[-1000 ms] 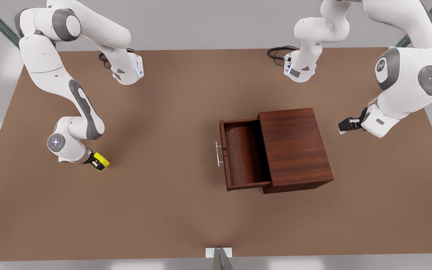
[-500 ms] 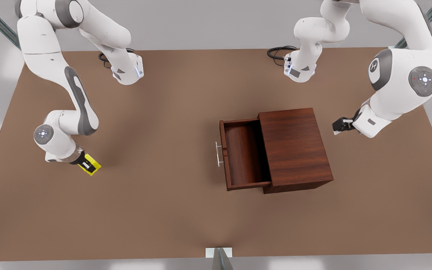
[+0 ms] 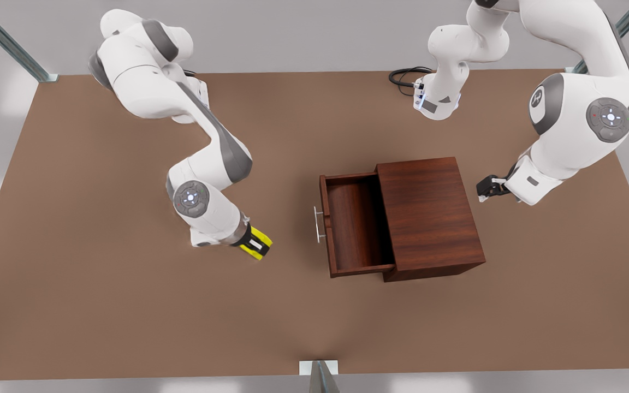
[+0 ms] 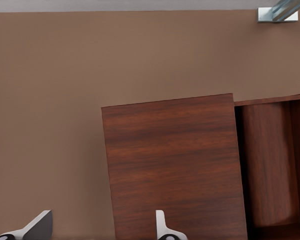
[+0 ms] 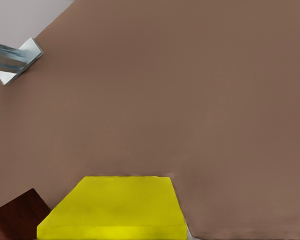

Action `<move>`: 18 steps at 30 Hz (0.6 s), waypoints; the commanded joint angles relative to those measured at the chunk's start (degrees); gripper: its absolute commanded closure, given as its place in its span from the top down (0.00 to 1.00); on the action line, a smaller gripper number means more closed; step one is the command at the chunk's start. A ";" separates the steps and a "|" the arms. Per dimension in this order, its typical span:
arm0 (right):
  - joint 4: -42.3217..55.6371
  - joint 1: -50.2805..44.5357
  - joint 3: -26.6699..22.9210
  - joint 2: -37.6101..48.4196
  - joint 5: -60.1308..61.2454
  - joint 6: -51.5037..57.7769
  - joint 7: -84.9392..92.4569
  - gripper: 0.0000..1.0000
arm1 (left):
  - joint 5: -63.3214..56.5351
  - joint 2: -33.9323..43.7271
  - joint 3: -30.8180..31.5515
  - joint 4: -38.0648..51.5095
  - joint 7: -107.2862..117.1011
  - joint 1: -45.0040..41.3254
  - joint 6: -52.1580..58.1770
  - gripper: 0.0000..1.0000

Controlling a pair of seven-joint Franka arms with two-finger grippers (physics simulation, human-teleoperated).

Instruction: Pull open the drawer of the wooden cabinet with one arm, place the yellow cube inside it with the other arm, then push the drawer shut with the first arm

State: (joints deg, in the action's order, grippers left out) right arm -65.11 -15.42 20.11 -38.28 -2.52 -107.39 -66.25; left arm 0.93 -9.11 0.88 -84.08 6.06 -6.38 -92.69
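One yellow cube (image 3: 257, 243), clamped in right gripper (image 3: 253, 245) near drawer (image 3: 354, 224); left gripper (image 3: 484, 188) beside cabinet (image 3: 429, 215), fingers (image 4: 162, 227) spread.

Right gripper (image 3: 256, 245) has the cube (image 3: 259, 240) clamped between its fingers, near the handle (image 3: 318, 224), which lies between it and the drawer (image 3: 354, 225). Drawer sticks out of the cabinet (image 3: 429, 214) toward this gripper. Left gripper (image 3: 485, 189) waits just beside the cabinet's far side (fingers spread), well apart from the other. The cabinet sits on the table (image 3: 129, 305).
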 commanded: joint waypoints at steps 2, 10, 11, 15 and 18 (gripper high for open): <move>3.68 -6.54 0.19 -1.79 1.54 3.51 -54.33 0.53 | 0.21 0.05 0.09 0.05 0.62 0.05 0.05 1.00; 9.83 -16.31 0.54 -8.21 2.69 -7.40 -63.30 0.53 | -0.14 -1.70 0.09 2.25 6.95 -3.29 0.22 1.00; 11.06 -17.27 0.37 -9.18 2.69 -7.40 -63.48 0.52 | -0.32 -2.14 0.09 2.95 9.32 -4.70 0.31 1.00; 12.12 -17.80 0.10 -10.41 2.60 -10.12 -64.27 0.53 | -0.32 -3.81 0.18 5.58 11.69 -6.19 0.31 1.00; 12.99 -17.80 -0.07 -11.02 2.43 -10.12 -63.92 1.00 | -0.49 -4.69 0.09 6.64 16.00 -8.47 0.40 1.00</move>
State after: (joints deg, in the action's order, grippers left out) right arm -52.28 -33.21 20.05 -49.30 -0.01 -115.91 -105.56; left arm 0.59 -13.92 0.96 -77.42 11.32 -14.40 -92.42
